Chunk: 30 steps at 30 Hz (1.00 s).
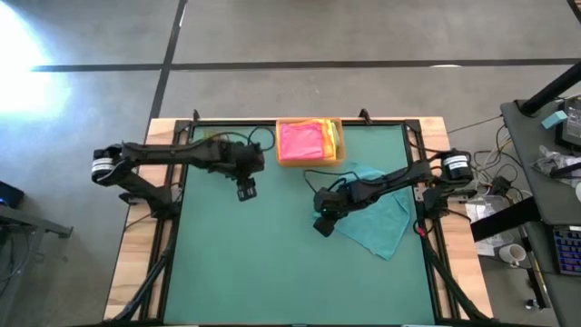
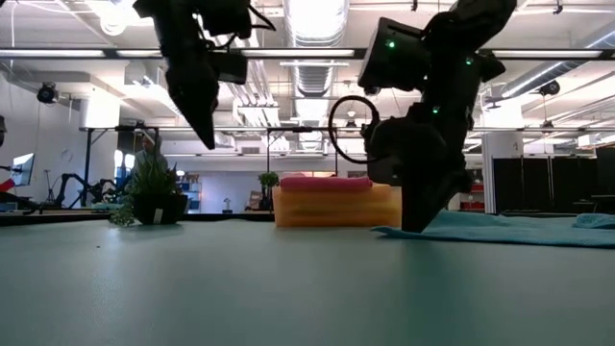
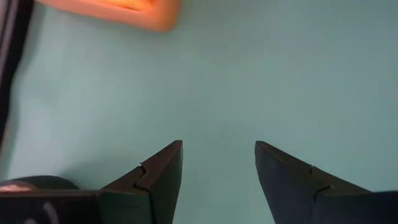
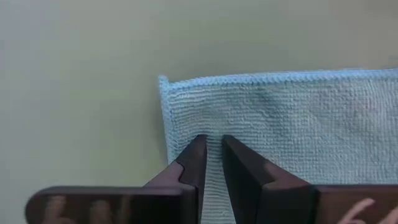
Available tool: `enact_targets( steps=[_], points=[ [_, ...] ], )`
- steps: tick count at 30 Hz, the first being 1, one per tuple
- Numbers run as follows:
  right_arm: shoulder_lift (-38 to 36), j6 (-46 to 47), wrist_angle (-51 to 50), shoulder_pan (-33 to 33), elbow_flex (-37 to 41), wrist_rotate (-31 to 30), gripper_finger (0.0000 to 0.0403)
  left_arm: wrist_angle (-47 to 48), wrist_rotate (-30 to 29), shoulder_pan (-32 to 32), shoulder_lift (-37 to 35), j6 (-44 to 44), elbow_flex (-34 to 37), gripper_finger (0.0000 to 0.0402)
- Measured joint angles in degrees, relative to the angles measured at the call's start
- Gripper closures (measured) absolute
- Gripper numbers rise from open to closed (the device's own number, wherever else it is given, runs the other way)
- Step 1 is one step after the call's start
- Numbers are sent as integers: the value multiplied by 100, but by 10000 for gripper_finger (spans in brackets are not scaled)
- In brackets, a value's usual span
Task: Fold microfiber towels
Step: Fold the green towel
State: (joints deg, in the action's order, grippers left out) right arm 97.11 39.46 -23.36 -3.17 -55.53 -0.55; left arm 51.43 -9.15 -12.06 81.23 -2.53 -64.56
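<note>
So right hand (image 4: pixel 212 144) is pinching the teal towel (image 4: pixel 292 124)

Fuzzy looped weave, stitched hem, lying flat on the smooth green surface (image 1: pixel 272 254). Left hand (image 1: pixel 246 191) hangs open above bare mat; pink towel (image 1: pixel 304 141) sits folded in the orange tray (image 1: pixel 337 145).

teal towel (image 4: pixel 280 124) cut off at frame edge, tray (image 3: pixel 118 9) corner only — blurred

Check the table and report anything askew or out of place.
Nothing looks spilled or damaged. The teal towel lies skewed to the table edges with the right gripper pinching it near a corner. The pink towel sits in the tray. The left gripper hangs open over bare mat.
</note>
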Motion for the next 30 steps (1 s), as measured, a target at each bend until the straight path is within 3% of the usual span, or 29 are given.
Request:
enact_targets(
  steps=[14, 21, 26, 30],
  points=[
    [1285, -785, 39, -103, -1718, -81, 355, -19, -13, 1550, -275, -764, 308, 217],
    [1940, -1067, 41, -317, -2609, 401, 355, 7, -13, 1968, -280, -919, 308, 217],
    [1942, -1235, -39, -546, -2916, 613, 355, 3, -13, 2153, -293, -922, 308, 217],
    [1513, -1222, -122, -622, -2864, 535, 355, -136, -13, 2231, -289, -920, 308, 217]
  ],
)
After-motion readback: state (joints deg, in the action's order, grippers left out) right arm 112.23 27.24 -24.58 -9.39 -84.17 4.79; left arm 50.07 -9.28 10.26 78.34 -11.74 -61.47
